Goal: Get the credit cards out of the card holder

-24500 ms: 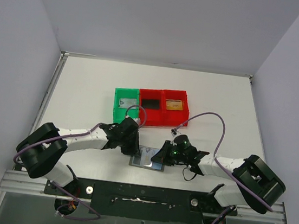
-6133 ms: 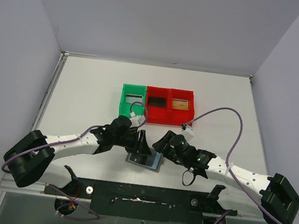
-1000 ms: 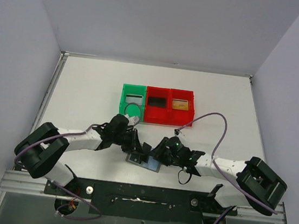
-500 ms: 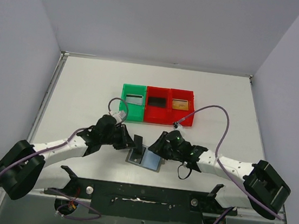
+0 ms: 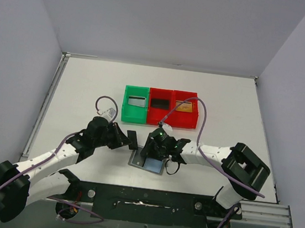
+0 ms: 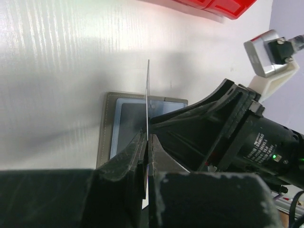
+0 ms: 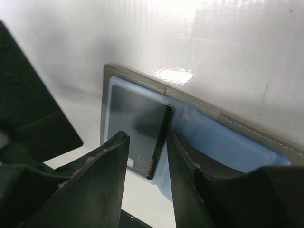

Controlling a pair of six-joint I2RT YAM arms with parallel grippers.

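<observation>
The grey card holder (image 5: pixel 156 167) lies open near the table's front edge, bluish pockets up. A black card marked VIP (image 7: pixel 137 118) lies on its left pocket (image 7: pixel 223 142). My right gripper (image 5: pixel 149 151) is open just above it, one finger on each side of the card's right edge (image 7: pixel 147 138). My left gripper (image 5: pixel 130 140) is shut on a thin card, seen edge-on in the left wrist view (image 6: pixel 147 95). It holds that card tilted above the holder's left edge (image 6: pixel 105 137). The held card is dark.
A green bin (image 5: pixel 135 104) and two red bins (image 5: pixel 161 107) (image 5: pixel 185 109) stand in a row behind the holder, each with a card inside. The right arm (image 6: pixel 237 133) fills the space just right of my left gripper.
My left gripper has drawn back to the left with the card, away from the holder. My right gripper has moved left over the open holder.
</observation>
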